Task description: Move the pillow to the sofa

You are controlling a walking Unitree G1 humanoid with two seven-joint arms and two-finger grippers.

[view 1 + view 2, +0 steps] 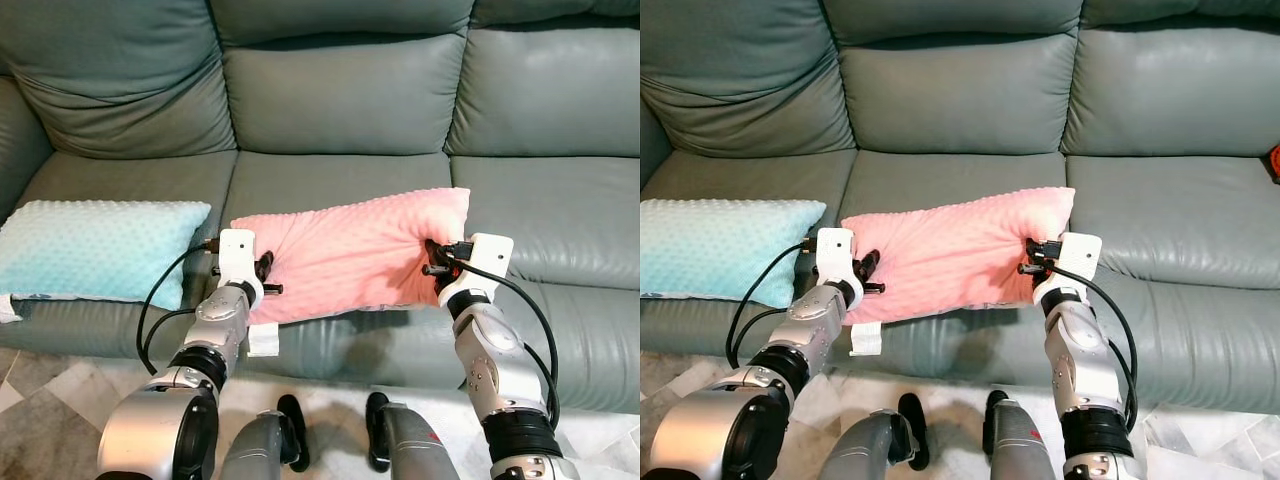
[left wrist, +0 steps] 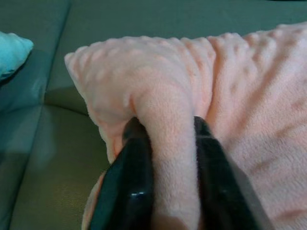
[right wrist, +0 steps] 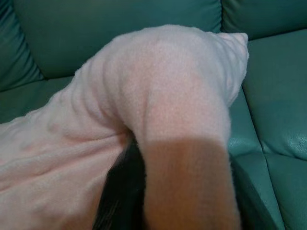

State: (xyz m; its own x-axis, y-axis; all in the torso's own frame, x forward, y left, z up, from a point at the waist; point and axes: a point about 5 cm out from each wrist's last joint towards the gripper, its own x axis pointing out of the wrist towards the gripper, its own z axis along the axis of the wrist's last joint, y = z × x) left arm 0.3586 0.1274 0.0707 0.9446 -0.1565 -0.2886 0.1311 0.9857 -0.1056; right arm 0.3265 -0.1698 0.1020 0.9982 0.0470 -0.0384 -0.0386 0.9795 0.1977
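A pink fleecy pillow (image 1: 350, 250) is held between my two arms over the front of the middle seat of the grey-green sofa (image 1: 340, 110). My left gripper (image 1: 268, 274) is shut on the pillow's left end; its black fingers (image 2: 136, 182) pinch a fold of pink fabric (image 2: 168, 158). At the pillow's right end my right gripper (image 1: 436, 262) is shut on it too, with a thick bulge of pillow (image 3: 182, 143) wrapped over its fingers. A white tag (image 1: 263, 340) hangs from the pillow's lower left edge.
A light blue pillow (image 1: 100, 248) lies on the sofa's left seat. The right seat cushion (image 1: 560, 210) is bare but for a red-orange object at its far right edge. Pale tiled floor (image 1: 40, 400) lies in front of the sofa, and my feet (image 1: 335, 430) stand close to its front edge.
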